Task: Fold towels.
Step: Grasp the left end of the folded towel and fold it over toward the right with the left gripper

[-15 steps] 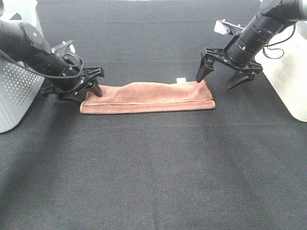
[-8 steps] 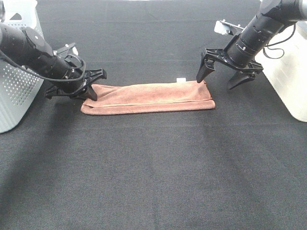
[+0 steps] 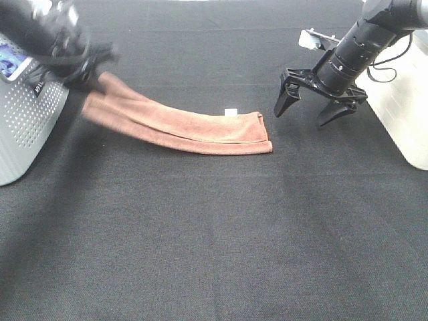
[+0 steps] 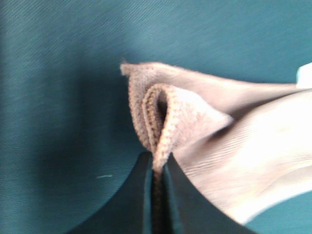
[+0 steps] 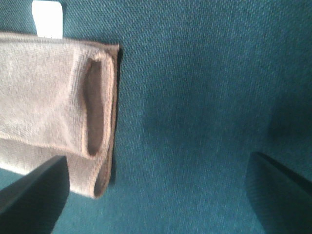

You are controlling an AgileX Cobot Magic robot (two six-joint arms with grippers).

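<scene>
One towel [image 3: 194, 127], two arms [image 3: 47, 30] [image 3: 361, 43], two bins [image 3: 27, 127] [image 3: 401, 114]

Right arm [image 3: 358, 45]: matte black, round forearm segments with ribbed rings. A thin black cable [image 3: 391, 59] loops off its side, and a small pale block [image 3: 311, 38] is mounted by the wrist. Right gripper [image 3: 299, 118]: black, forked bracket, two long tapered fingers [image 3: 283, 100] ending in points. Left arm [image 3: 40, 30]: black, motion-blurred, detail unreadable. Left gripper [image 4: 156, 161]: smooth black fingers, curved outer edges, narrowing to thin tips.
</scene>
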